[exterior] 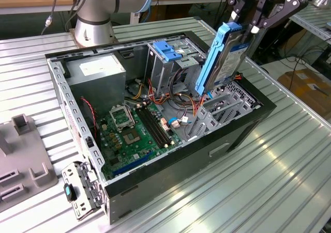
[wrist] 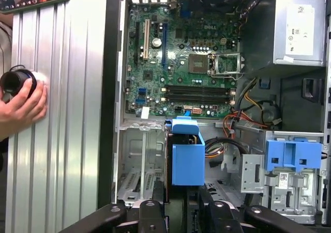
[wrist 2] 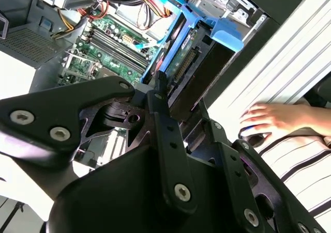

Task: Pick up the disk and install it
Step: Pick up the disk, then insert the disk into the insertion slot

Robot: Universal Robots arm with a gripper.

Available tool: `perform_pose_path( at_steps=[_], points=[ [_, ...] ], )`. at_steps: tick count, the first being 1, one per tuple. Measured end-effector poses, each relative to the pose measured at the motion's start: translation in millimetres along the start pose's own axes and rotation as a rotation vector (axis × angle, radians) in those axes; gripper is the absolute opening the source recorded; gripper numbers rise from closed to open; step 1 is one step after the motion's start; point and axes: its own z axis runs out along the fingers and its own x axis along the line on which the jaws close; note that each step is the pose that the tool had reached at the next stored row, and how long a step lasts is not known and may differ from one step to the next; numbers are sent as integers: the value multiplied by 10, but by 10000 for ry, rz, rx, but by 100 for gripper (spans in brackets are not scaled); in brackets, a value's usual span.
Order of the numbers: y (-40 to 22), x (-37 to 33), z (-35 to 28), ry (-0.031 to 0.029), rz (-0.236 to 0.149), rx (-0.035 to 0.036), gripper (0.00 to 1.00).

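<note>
Black gripper (exterior: 244,24) clamping disk (exterior: 221,60), seemingly over open case (exterior: 243,127), ribbed metal table (exterior: 248,191)

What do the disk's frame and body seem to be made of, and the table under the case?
The disk: its light-blue frame looks like matte moulded plastic, uniform in colour; the grey body seems to be metal, with a dull sheen. The table looks like ribbed bare metal, likely aluminium, with bright reflections.

disk (exterior: 222,57) light-blue rail, grey body; motherboard (exterior: 132,135) green; sleeve (wrist 2: 295,160) striped, seemingly white-dark.
</note>
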Motion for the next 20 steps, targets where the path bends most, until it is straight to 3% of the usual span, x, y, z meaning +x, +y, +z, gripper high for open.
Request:
perform_pose_path(
  at_steps=[4,7,13,17,20],
  points=[
    [-4,78,1,-1,1,0,35],
    [-21,98,1,0,23,0,35],
    [-144,140,12,-1,60,-10,35],
    [-192,196,102,-2,66,-10,35],
    [-197,208,130,1,73,-10,35]
  ],
)
